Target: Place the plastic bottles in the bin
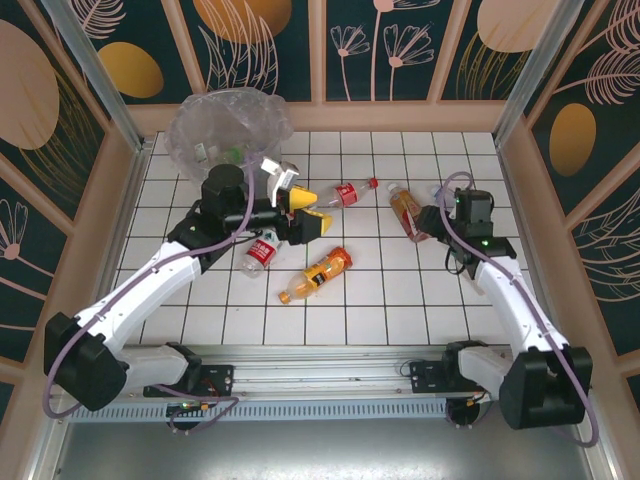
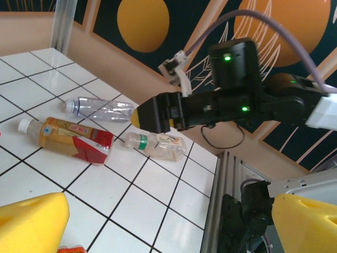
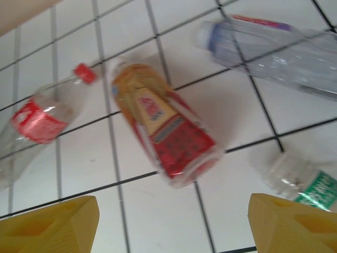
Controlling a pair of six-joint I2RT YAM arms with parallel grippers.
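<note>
My right gripper (image 3: 174,205) hangs empty, yellow fingers set apart, over the bottle with the tan-and-red label (image 3: 166,126). It lies on its side toward the far right of the tiled tabletop (image 3: 131,221), between a red-capped bottle (image 3: 42,118) and a green-labelled bottle (image 3: 305,182). I judge it thin-walled and light, perhaps weighted by some amber drink. Being round, it is apt to roll and to dent under a hard squeeze. I would take it across the labelled middle, square to its length, not at the slick neck. The bin (image 1: 228,130) stands in the far left corner, well apart. My left gripper (image 2: 167,224) is spread wide, holding nothing.
</note>
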